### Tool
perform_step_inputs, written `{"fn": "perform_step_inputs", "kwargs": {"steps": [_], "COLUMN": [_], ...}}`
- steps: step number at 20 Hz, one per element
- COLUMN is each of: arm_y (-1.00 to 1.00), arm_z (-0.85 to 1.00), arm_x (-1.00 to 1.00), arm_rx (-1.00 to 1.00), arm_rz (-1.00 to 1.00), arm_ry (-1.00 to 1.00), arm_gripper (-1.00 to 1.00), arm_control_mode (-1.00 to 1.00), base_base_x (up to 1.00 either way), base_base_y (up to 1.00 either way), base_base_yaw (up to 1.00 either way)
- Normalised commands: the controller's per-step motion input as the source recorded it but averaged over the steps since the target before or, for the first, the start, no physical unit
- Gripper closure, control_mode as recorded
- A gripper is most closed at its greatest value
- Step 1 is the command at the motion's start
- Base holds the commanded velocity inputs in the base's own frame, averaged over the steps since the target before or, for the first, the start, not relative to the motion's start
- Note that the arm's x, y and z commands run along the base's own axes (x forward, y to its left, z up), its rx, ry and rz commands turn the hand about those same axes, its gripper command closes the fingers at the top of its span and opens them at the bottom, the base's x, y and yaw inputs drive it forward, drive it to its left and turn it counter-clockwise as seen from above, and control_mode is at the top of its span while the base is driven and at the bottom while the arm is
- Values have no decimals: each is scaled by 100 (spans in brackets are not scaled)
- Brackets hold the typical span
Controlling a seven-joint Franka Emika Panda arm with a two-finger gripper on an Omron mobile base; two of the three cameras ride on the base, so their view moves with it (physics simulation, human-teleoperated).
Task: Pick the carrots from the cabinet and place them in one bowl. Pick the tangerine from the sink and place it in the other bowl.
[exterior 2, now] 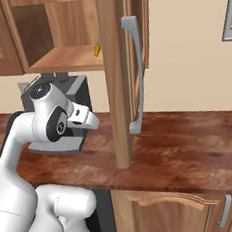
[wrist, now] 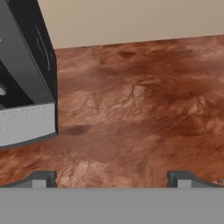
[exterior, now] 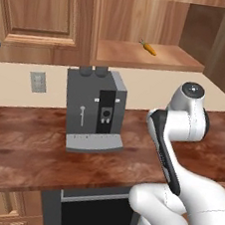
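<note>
One orange carrot (exterior: 149, 47) with a green top lies on the shelf of the open wooden cabinet (exterior: 142, 55); its tip peeks out beside the cabinet's swung-out door as a small orange carrot (exterior 2: 96, 50). My gripper (wrist: 113, 178) hangs over the bare brown counter (wrist: 140, 113), well below the shelf, its fingertips (wrist: 41, 178) set wide apart and open with nothing between them. The bowls, the sink and the tangerine are out of view.
A grey coffee machine (exterior: 94, 109) stands on the counter under the shelf, just left of my hand. The open cabinet door (exterior 2: 126, 72) with its silver handle juts out over the counter at the right. A wall socket (exterior: 38, 81) sits at the left.
</note>
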Motion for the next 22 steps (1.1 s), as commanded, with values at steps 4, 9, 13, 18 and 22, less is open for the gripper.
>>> {"fn": "perform_step_inputs", "kwargs": {"steps": [4,9,13,18,22], "arm_y": [0,0,0,0,1], "arm_z": [0,0,0,2,27], "arm_x": [0,0,0,0,-5], "arm_rx": [0,0,0,0,1], "arm_rz": [0,0,0,0,2], "arm_ry": [0,0,0,-3,-15], "arm_gripper": [-100,-100,-100,-100,-100], "arm_control_mode": [100,100,100,-100,-100], "base_base_x": [4,0,0,0,0], "base_base_y": [1,0,0,0,0], "base_base_yaw": [0,0,0,0,0]}}
